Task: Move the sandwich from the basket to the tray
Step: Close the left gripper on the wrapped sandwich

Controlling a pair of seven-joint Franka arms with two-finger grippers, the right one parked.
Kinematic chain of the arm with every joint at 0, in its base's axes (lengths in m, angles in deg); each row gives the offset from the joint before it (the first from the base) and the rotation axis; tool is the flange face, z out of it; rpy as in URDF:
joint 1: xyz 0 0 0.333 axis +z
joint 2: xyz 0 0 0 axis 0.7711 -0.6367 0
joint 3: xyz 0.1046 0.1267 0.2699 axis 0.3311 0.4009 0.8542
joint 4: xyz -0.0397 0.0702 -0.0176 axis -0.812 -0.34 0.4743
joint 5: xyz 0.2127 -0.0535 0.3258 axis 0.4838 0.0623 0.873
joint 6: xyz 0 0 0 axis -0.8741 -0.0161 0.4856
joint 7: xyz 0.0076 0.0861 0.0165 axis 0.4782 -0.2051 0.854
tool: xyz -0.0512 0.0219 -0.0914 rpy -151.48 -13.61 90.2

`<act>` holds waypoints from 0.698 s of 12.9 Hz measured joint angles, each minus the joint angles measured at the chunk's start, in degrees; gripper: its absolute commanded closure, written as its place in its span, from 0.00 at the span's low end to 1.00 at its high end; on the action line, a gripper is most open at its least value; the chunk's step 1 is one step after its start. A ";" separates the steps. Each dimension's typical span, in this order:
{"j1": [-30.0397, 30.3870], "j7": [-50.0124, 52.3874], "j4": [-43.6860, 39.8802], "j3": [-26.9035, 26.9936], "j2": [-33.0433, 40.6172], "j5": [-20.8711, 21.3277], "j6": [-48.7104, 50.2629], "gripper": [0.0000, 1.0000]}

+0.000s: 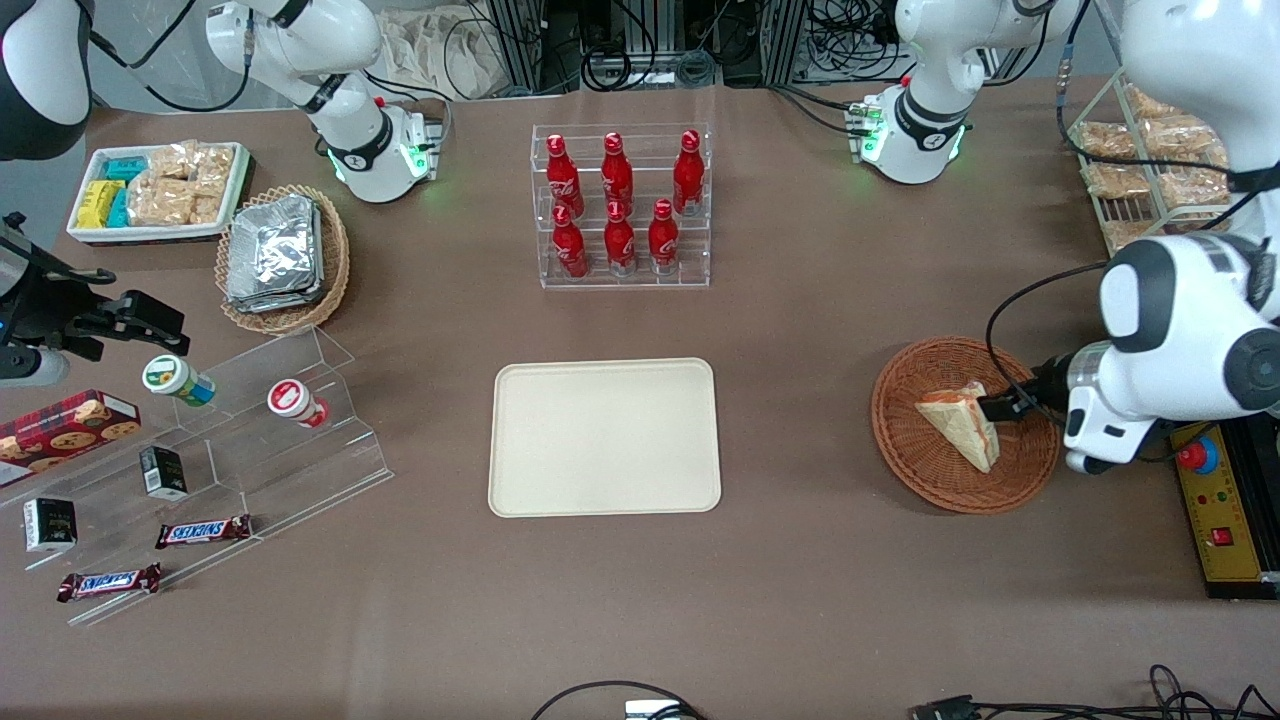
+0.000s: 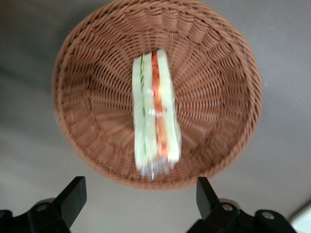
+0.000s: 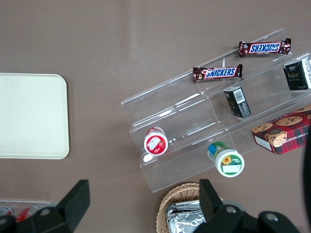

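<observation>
The sandwich (image 2: 155, 111) lies on edge in the basket (image 2: 87, 73), filling upward, well apart from the empty tray (image 1: 604, 437). The gripper (image 2: 141, 196) hangs spread above the basket, straddling the sandwich's width, probably lined up to close on the bread faces.

Brown table surface (image 1: 800, 620) fills the scene, evenly and softly lit. Aluminium frame posts (image 1: 520, 40) and tangled black cables (image 1: 640, 50) stand at its edge farthest from the front camera. Loose cables (image 1: 1180, 695) lie at the nearest edge. Yellow control box (image 1: 1225, 520) sits at the working arm's end.
</observation>
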 measured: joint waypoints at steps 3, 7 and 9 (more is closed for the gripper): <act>0.00 0.06 1.88 0.00 -3.42 0.00 -5.88 0.00; 0.00 0.25 5.74 0.00 -6.01 -0.19 -14.78 0.00; 0.00 0.33 7.18 -0.02 -7.17 -1.12 -17.61 0.06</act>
